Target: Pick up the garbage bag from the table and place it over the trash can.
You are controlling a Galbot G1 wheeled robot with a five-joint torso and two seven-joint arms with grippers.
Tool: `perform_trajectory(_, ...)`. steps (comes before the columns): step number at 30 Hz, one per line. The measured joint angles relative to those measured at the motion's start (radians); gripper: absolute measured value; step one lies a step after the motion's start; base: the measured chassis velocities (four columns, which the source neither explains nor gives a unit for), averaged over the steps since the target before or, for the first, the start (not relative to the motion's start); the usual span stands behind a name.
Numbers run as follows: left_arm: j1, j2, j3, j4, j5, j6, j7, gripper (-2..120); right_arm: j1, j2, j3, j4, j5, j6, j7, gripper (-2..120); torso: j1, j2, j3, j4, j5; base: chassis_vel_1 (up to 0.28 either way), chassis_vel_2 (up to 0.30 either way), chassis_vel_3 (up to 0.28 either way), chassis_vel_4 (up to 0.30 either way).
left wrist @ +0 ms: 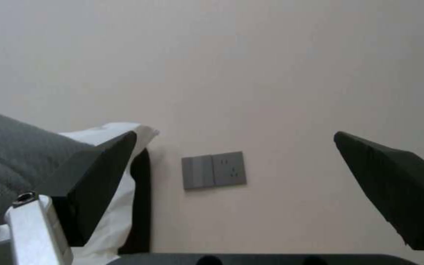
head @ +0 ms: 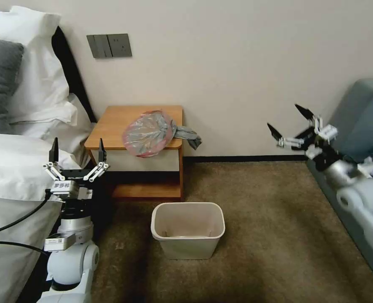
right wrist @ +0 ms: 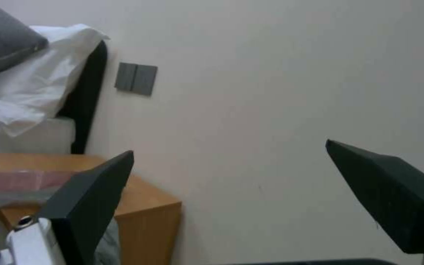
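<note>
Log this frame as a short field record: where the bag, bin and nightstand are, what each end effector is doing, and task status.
garbage bag: crumpled on the table, front right part, grey tail hanging over the right edge
table: against the wall, beside the bed
trash can: upright on the carpet in front of the table, no bag over it
left end effector: open, raised by the bed, left of the table, holding nothing
right end effector: open, raised to the right, apart from the bag
task status: bag not yet picked up
</note>
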Motion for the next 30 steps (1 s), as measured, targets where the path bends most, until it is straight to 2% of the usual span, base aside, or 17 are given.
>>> perform_trajectory(4,-0.003,-0.011,0.006,0.01,-0.003,-0.004,0.011,100,0.199,0.033,-0.184,-0.108,0.054,-0.075,-0.143,100,0.0,0.0,0.0,-0.0001,0.0001,0.0,0.0,0.0,0.0)
perform_trajectory(5,-0.003,-0.011,0.006,0.01,-0.003,-0.004,0.011,100,0.199,0.033,-0.184,-0.108,0.054,-0.075,-0.143,100,0.0,0.0,0.0,-0.0001,0.0001,0.0,0.0,0.0,0.0)
perform_trajectory(8,-0.009,-0.026,0.007,0.015,-0.003,-0.002,0.015,100,0.353,0.102,-0.333,-0.233,0.066,-0.096,-0.232,100,0.0,0.0,0.0,-0.0003,0.0008,0.0,0.0,0.0,0.0)
perform_trajectory(9,-0.009,-0.026,0.007,0.015,-0.003,-0.002,0.015,100,0.353,0.102,-0.333,-0.233,0.066,-0.096,-0.232,100,0.0,0.0,0.0,-0.0003,0.0008,0.0,0.0,0.0,0.0)
perform_trajectory(11,-0.009,-0.031,0.008,0.022,-0.004,-0.004,0.016,100,0.445,0.168,-0.407,-0.322,0.031,-0.103,-0.289,100,0.0,0.0,0.0,-0.0003,-0.0003,0.0,0.0,0.0,0.0)
perform_trajectory(14,-0.008,-0.032,0.008,0.028,-0.005,-0.007,0.018,100,0.491,0.235,-0.433,-0.387,-0.016,-0.105,-0.327,100,0.0,0.0,0.0,0.0,0.0006,0.0,0.0,0.0,0.0)
perform_trajectory(16,-0.006,-0.029,0.008,0.034,-0.006,-0.01,0.019,100,0.547,0.336,-0.472,-0.503,-0.069,-0.097,-0.349,100,0.0,0.0,0.0,0.0006,0.0001,0.0,0.0,0.0,0.0)
perform_trajectory(17,-0.006,-0.029,0.008,0.034,-0.006,-0.01,0.019,100,0.547,0.336,-0.472,-0.503,-0.069,-0.097,-0.349,100,0.0,0.0,0.0,0.0006,0.0001,0.0,0.0,0.0,0.0)
perform_trajectory(20,-0.001,-0.021,0.006,0.037,-0.007,-0.011,0.019,100,0.604,0.427,-0.519,-0.652,-0.091,-0.082,-0.363,100,0.0,0.0,0.0,0.0001,0.0,0.0,0.0,0.0,0.0)
perform_trajectory(30,0.012,-0.021,0.005,0.053,0.009,-0.018,0.022,100,0.623,0.481,-0.556,-0.747,-0.087,-0.081,-0.376,100,0.0,0.0,0.0,-0.0004,0.0004,0.0,0.0,0.0,0.0)
